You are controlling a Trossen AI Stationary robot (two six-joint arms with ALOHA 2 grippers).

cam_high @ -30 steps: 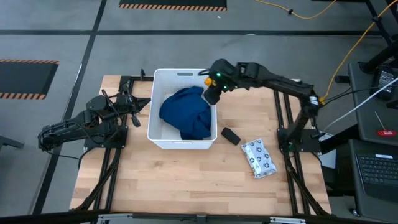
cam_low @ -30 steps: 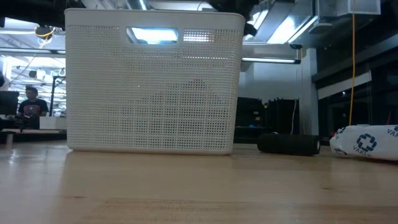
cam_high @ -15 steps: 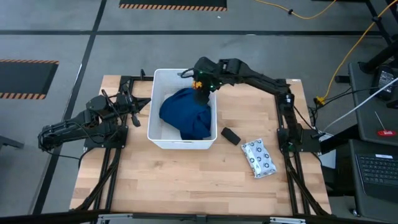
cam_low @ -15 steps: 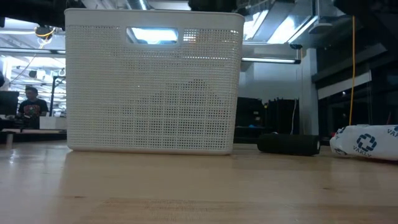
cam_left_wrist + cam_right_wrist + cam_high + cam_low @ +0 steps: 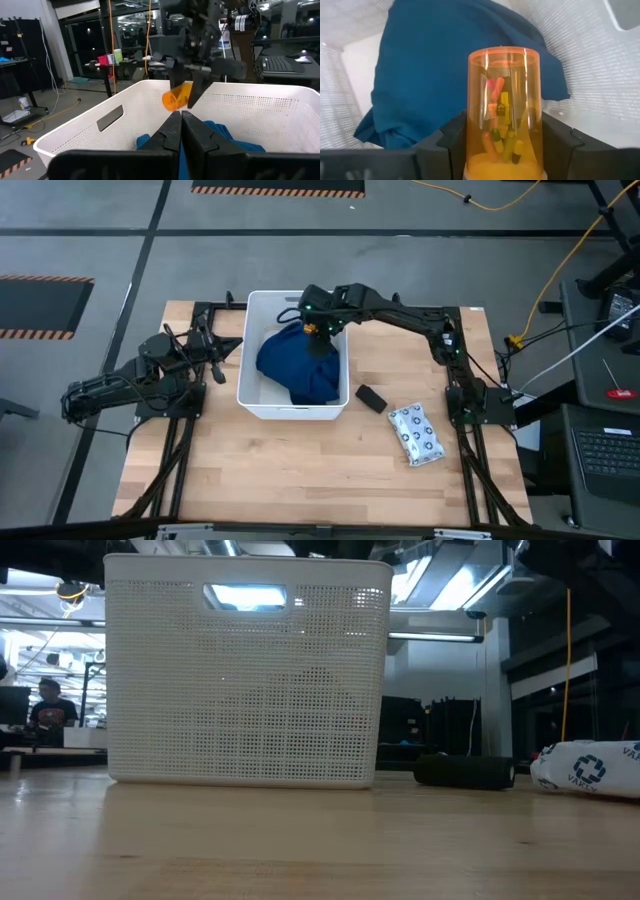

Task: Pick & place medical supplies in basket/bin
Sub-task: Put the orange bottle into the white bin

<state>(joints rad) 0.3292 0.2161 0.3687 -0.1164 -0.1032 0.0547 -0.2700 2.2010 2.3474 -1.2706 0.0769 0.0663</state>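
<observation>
The small orange bottle (image 5: 504, 110), with pills inside, is in my right gripper (image 5: 317, 330) above the white tub (image 5: 250, 370); the left wrist view shows the bottle (image 5: 177, 96) too. The large dark blue cloth (image 5: 300, 365) lies heaped in the tub, under the bottle. On the table right of the tub lie the small black oblong (image 5: 371, 398) and the white dark-dotted packet (image 5: 415, 433). My left gripper (image 5: 181, 125) is shut and waits outside the tub's left wall (image 5: 243, 350). My right gripper pinches the orange bottle's body near its cap end (image 5: 475, 145) between its two fingers (image 5: 447, 142). They reach down from above into the tub's opening. The bottle's closed orange end (image 5: 169, 101) sticks out past them. The bottle is tilted and lifted clear above the blue cloth.
The tub's tall perforated wall (image 5: 245, 670) fills the low view, with a slot handle (image 5: 245, 596) at its rim. Bare wooden table (image 5: 300, 470) lies near the tub's front. A person (image 5: 47, 705) sits in the room beyond the table.
My right gripper, carrying the orange bottle, has moved from the tub's far right corner toward the table's left and slightly toward the near edge. It now hangs over the blue cloth inside the tub. My left arm has kept still.
</observation>
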